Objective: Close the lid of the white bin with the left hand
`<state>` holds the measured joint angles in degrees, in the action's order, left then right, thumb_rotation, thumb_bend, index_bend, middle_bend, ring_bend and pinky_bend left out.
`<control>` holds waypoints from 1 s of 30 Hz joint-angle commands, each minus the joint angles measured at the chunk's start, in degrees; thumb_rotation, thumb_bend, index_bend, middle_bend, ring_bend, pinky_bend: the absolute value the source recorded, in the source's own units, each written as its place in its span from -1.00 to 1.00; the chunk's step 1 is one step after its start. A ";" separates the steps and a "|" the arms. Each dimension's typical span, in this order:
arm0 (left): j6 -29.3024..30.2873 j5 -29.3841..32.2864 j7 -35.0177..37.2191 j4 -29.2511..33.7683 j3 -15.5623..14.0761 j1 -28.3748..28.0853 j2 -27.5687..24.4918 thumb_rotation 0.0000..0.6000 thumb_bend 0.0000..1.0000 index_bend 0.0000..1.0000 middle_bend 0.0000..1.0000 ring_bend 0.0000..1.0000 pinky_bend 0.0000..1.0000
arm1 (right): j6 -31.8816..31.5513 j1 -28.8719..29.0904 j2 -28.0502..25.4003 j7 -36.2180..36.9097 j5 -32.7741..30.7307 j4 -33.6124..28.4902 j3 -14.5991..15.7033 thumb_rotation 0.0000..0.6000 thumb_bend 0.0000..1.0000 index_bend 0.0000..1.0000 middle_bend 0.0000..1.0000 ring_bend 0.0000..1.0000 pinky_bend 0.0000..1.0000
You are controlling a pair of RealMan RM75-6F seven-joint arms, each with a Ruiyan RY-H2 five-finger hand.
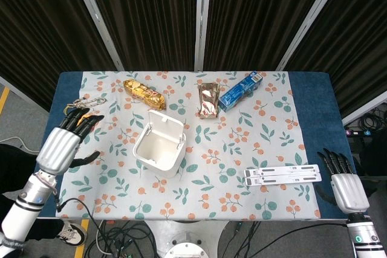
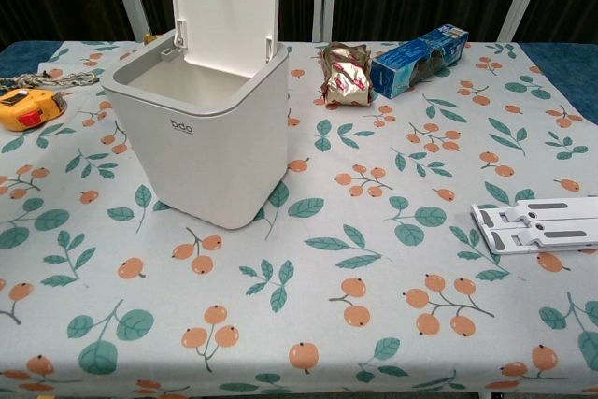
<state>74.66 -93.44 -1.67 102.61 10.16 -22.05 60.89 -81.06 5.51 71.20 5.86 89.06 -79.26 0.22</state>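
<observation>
The white bin (image 1: 158, 149) (image 2: 207, 133) stands near the middle of the table, left of centre. Its lid (image 1: 167, 123) (image 2: 224, 8) is up, hinged at the far side and standing nearly upright. My left hand (image 1: 62, 141) hovers over the table's left part, well left of the bin, fingers spread and holding nothing. My right hand (image 1: 345, 187) hangs off the table's front right corner, fingers apart and empty. The chest view shows neither hand.
A yellow tape measure (image 2: 21, 107) with a chain lies at the far left, partly under my left hand in the head view. A gold snack bag (image 1: 144, 92), a foil packet (image 1: 207, 99) and a blue box (image 1: 240, 90) lie at the back. A white folding stand (image 1: 282, 175) lies front right.
</observation>
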 commanded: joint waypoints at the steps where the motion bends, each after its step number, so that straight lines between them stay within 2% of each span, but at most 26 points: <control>1: -6.00 1.62 -0.22 2.44 3.41 -5.82 -1.20 1.00 -0.63 -0.73 -0.61 -0.86 -0.78 | 0.07 0.11 0.18 0.39 -0.05 0.45 -0.03 1.00 -0.57 -1.00 -1.00 -1.00 -1.00; 7: -13.83 5.93 0.23 2.09 6.37 -13.04 -0.13 1.00 -0.62 -0.73 -0.61 -0.86 -0.78 | 0.13 0.03 0.44 1.74 -0.45 1.84 -0.18 1.00 -0.57 -1.00 -1.00 -1.00 -1.00; 15: -22.19 11.48 0.02 0.03 7.71 -20.41 2.79 1.00 -0.62 -0.73 -0.63 -0.86 -0.78 | 0.94 0.04 1.03 3.49 -1.17 3.78 -0.23 1.00 -0.57 -1.00 -1.00 -1.00 -1.00; 23: -25.50 13.75 -1.63 -1.56 6.20 -23.89 5.29 1.00 -0.62 -0.73 -0.63 -0.86 -0.78 | 1.20 0.04 1.50 5.10 -1.37 5.35 -0.25 1.00 -0.57 -1.00 -1.00 -1.00 -1.00; 30: -26.06 13.59 -0.74 1.87 4.94 -24.08 2.17 1.00 -0.59 -0.73 -0.60 -0.86 -0.78 | 1.03 -0.06 1.75 6.14 -1.43 6.27 -0.35 1.00 -0.57 -1.00 -1.00 -1.00 -1.00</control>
<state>48.89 -79.88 -2.91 103.53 15.44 -46.17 63.99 -80.04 5.46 72.92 11.96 87.63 -73.02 -0.13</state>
